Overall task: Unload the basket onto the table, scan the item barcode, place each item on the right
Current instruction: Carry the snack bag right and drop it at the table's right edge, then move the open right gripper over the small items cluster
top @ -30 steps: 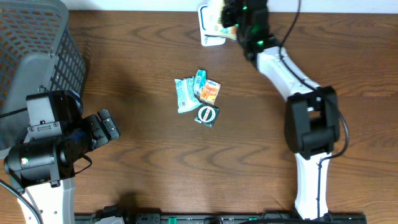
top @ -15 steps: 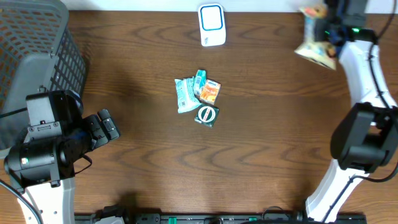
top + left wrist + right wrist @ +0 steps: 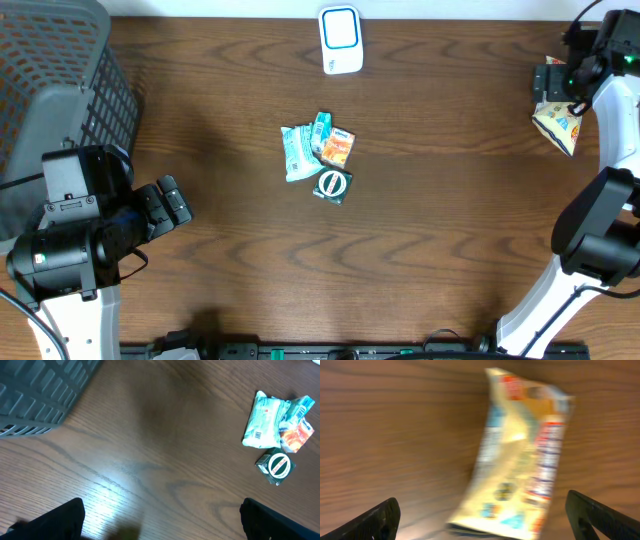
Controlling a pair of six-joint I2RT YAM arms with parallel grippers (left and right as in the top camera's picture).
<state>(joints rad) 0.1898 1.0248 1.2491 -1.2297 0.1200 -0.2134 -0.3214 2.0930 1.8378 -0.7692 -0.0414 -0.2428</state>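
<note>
The snack packet [image 3: 520,455] sat near the table's [image 3: 450,230] right edge.
I saw my right gripper [image 3: 482,517] spread wide, the blurred snack packet between its fingers, touching neither; my left gripper [image 3: 160,520] hung spread too, well apart.

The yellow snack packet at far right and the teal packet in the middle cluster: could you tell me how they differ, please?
The yellow snack packet is mostly yellow; the teal packet is teal and white. The yellow snack packet sits alone; the teal packet touches an orange packet in a cluster. Both are soft, crinkled pouches.
</note>
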